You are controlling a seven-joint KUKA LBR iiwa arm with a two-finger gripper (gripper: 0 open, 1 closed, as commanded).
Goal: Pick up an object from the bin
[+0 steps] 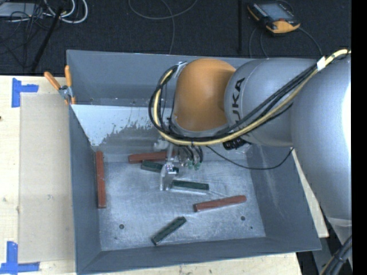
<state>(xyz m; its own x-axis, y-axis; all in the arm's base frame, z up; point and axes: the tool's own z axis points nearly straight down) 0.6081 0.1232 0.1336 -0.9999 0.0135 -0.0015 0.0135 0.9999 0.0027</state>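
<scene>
Six sticks (pixel 168 230) lie in the bin (pixel 80 182). My jaws are down beside a dark green stick (pixel 190 185), a brown stick (pixel 146 158) just beyond them; I cannot tell if they're open or closed.

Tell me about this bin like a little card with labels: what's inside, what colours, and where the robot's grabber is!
bin: grey metal bin
red-brown sticks: three: left red-brown stick along the left wall, back red-brown stick, front red-brown stick
dark green sticks: three: back green stick, middle green stick, front green stick
gripper: gripper low in the middle of the bin
nearest to it: middle green stick and back green stick
held: cannot tell
</scene>
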